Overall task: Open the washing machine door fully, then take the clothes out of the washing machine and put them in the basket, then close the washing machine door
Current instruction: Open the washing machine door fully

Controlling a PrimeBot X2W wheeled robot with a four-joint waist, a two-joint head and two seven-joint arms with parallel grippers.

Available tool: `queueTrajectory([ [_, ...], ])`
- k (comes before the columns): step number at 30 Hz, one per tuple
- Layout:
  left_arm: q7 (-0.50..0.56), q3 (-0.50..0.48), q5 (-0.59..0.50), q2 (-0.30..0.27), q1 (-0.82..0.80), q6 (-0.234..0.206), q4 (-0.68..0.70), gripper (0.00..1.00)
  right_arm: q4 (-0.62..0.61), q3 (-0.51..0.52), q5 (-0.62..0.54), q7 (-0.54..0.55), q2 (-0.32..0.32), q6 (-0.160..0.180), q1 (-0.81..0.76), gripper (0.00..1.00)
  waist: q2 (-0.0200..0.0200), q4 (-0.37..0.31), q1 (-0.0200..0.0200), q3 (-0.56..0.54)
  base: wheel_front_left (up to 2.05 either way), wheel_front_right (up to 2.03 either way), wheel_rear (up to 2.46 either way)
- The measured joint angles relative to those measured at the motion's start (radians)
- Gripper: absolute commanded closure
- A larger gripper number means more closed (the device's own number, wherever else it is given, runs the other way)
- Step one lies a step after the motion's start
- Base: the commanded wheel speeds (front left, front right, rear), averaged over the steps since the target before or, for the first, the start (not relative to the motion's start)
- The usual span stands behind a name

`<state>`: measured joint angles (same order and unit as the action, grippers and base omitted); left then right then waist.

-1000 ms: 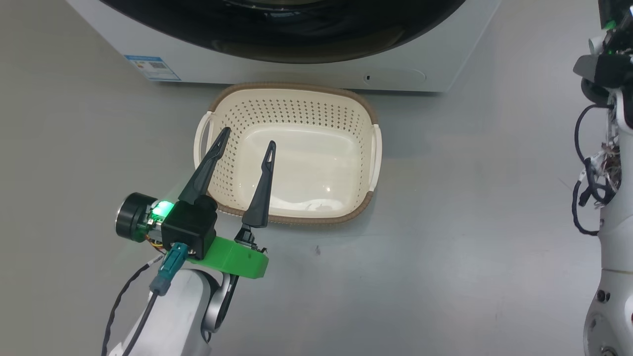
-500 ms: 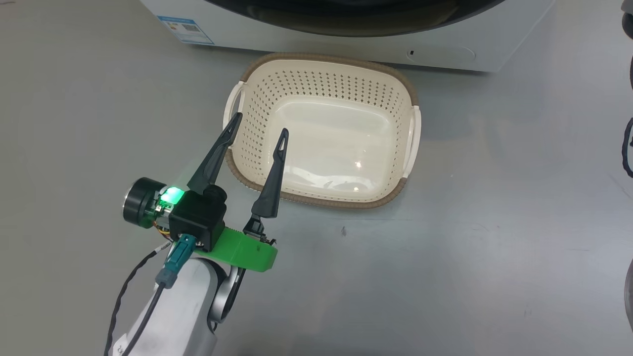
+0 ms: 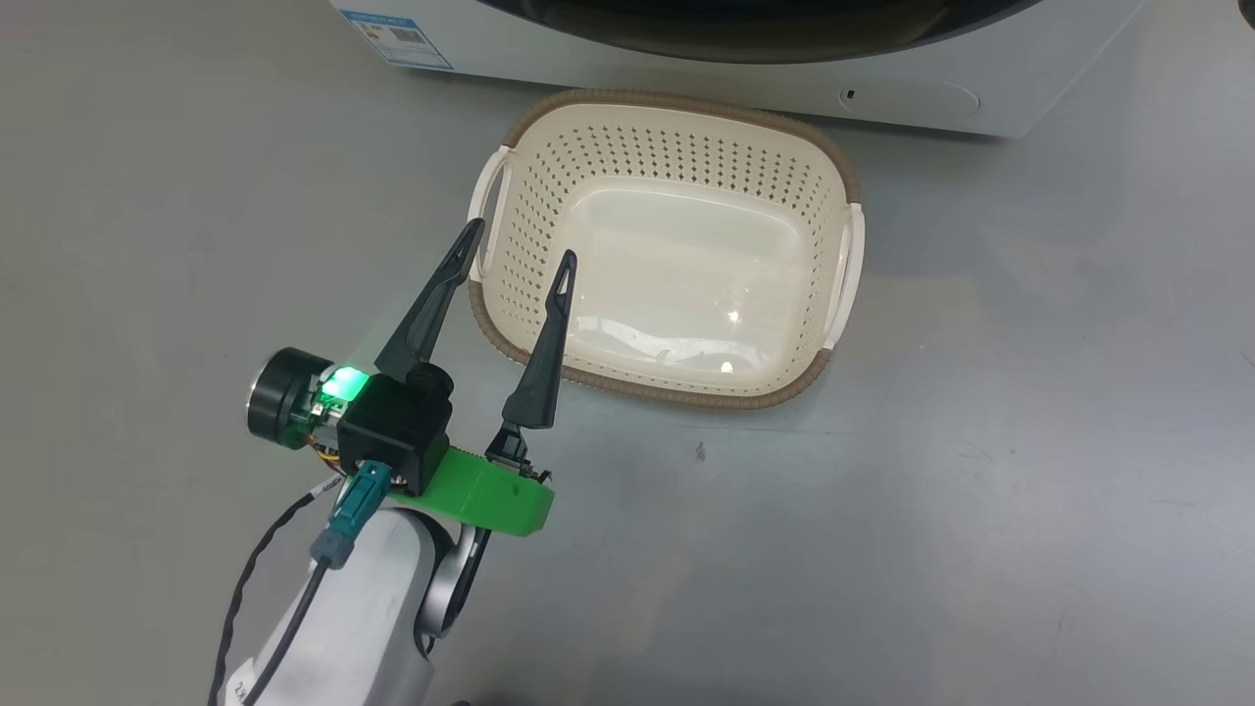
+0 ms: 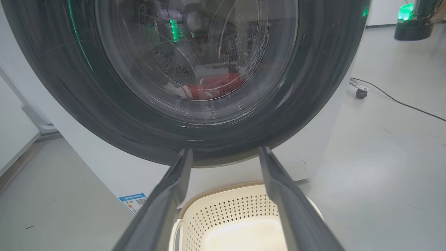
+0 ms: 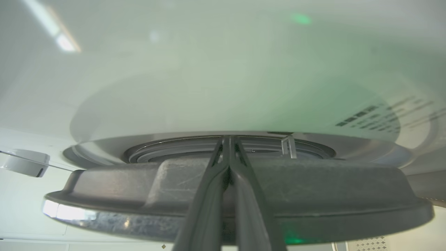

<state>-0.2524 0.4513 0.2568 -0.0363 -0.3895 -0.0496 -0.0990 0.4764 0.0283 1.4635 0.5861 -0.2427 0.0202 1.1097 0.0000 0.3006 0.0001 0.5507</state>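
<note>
The washing machine (image 3: 1020, 93) is a white box along the top of the head view. The black rim of the washing machine door (image 3: 745, 34) shows above the cream basket (image 3: 677, 98) on the floor. My left gripper (image 3: 522, 245) hangs open over the basket's near left corner with nothing between its fingers. In the left wrist view red clothes (image 4: 209, 89) lie behind the door (image 4: 313, 87) glass. My right gripper (image 5: 228, 138) is shut, its tips at the gap between the door's grey edge (image 5: 313, 195) and the machine's white front (image 5: 209, 69).
A blue sticker (image 3: 397, 26) marks the machine's lower left corner. A cable and a small caster (image 4: 360, 92) lie on the grey floor to the machine's right. A dark unit with a green light (image 4: 413, 21) sits by the door's upper right.
The head camera has shifted, so the basket and machine sit further right and higher in the picture. The right arm has left that view. My left gripper stays open.
</note>
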Motion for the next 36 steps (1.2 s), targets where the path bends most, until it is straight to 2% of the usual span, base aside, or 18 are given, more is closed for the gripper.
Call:
queueTrajectory([
  [19, 0.000, 0.008, 0.007, 0.002, 0.000, -0.015, -0.007, 0.00, 0.084, -0.014, 0.069, 0.143, -0.007, -0.030, -0.006, 1.00, 0.0000, -0.025, 0.0000, -0.030, 0.00, 0.00, 0.00],
  [24, 0.000, 0.008, 0.007, 0.002, 0.000, -0.016, -0.017, 0.00, 0.102, -0.020, 0.087, 0.171, 0.000, -0.062, -0.027, 1.00, 0.0000, -0.032, 0.0000, -0.043, 0.00, 0.00, 0.00],
  [33, -0.004, 0.008, 0.007, 0.002, 0.000, -0.018, -0.027, 0.00, 0.121, -0.038, 0.111, 0.224, 0.025, -0.076, -0.079, 1.00, 0.0000, -0.043, 0.0000, -0.077, 0.00, 0.00, 0.00],
  [36, -0.004, 0.008, 0.016, 0.002, 0.001, -0.021, -0.033, 0.00, 0.122, -0.040, 0.122, 0.239, 0.032, -0.090, -0.099, 1.00, 0.0000, -0.045, 0.0000, -0.090, 0.00, 0.00, 0.00],
])
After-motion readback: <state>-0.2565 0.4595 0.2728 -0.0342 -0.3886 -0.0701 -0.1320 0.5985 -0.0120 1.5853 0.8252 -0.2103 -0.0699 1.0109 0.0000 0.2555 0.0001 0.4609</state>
